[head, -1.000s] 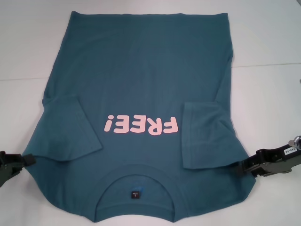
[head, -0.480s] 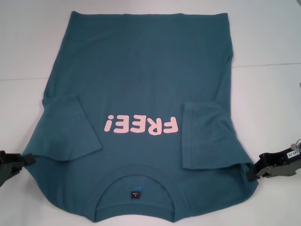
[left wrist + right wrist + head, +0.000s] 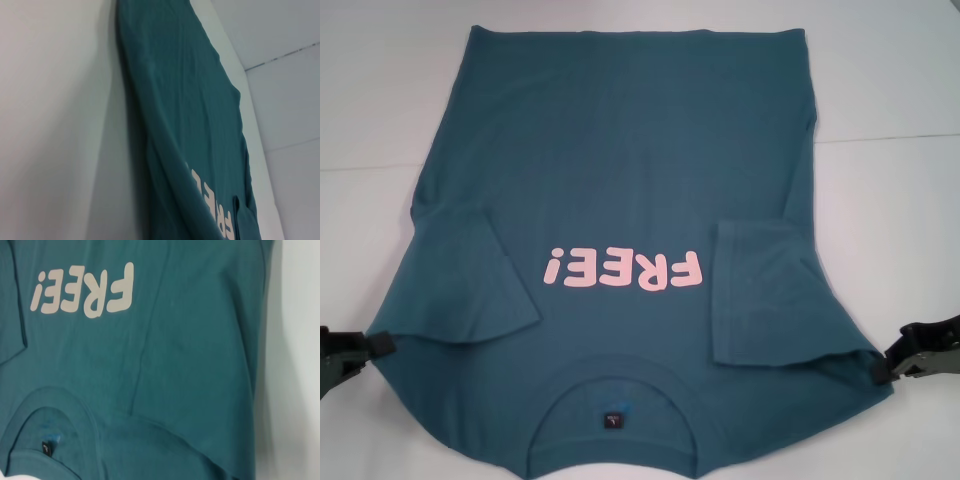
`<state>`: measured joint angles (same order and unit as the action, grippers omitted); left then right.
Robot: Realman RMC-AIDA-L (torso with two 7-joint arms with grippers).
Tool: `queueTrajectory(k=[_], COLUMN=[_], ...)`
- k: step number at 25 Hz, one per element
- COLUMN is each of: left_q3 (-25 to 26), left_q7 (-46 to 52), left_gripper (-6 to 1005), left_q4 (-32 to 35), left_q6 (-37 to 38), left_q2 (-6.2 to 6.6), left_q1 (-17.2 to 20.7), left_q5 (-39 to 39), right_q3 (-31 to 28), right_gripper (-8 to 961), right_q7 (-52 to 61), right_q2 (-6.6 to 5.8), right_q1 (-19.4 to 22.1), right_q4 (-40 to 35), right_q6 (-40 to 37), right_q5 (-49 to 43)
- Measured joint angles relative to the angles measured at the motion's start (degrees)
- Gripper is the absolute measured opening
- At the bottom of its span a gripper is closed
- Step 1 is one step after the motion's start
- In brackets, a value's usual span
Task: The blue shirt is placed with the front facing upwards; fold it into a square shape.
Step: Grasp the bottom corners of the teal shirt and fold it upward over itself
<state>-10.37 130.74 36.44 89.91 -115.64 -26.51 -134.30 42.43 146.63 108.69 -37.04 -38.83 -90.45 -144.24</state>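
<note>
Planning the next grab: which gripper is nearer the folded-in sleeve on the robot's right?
Right. The right gripper sits at the blue shirt's shoulder edge, just beside that sleeve. The left gripper is across the shirt, at the opposite shoulder.

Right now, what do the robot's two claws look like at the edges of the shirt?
In the head view, the left claw is a black, blocky tip on a dark olive-grey body. The right claw is likewise black and angular, on a dark body with a lighter metallic part behind it. No cables show. Little more of either arm is in view.
</note>
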Motion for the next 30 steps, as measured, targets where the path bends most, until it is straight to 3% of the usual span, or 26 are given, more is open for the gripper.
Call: queueTrajectory(k=[11,16,24,30], left_q3=[-1.57,-4.51,-4.82,-4.84], left_q7=[-0.04,0.50,1.02,1.02], left_gripper=[14,14,14,14], left_q4=[3.00,6.02,11.13,11.72], left_q6=[7.47,11.01,15.66,16.93], left_q2=[-0.24,-1.55,-3.75,-3.96], left_q1=[1.90,3.92,8.84,10.25], left_q5=[-0.83,-0.95,-1.87,-3.18], right_q3=[0.24,0.37,0.37,0.46], right_gripper=[1,1,1,2], right_q7=[0.56,0.42,0.49,-0.05], right_q2=[-0.69,-0.53,-0.34,0.16], right_q1=[1.60,2.51,4.76,5.98], right_q4=[-2.17,-2.89,-5.00,-5.01], right_q6=[-5.61,-7.76,-9.59,-10.04], right_q5=[-0.31,-0.84,-0.96,-1.23])
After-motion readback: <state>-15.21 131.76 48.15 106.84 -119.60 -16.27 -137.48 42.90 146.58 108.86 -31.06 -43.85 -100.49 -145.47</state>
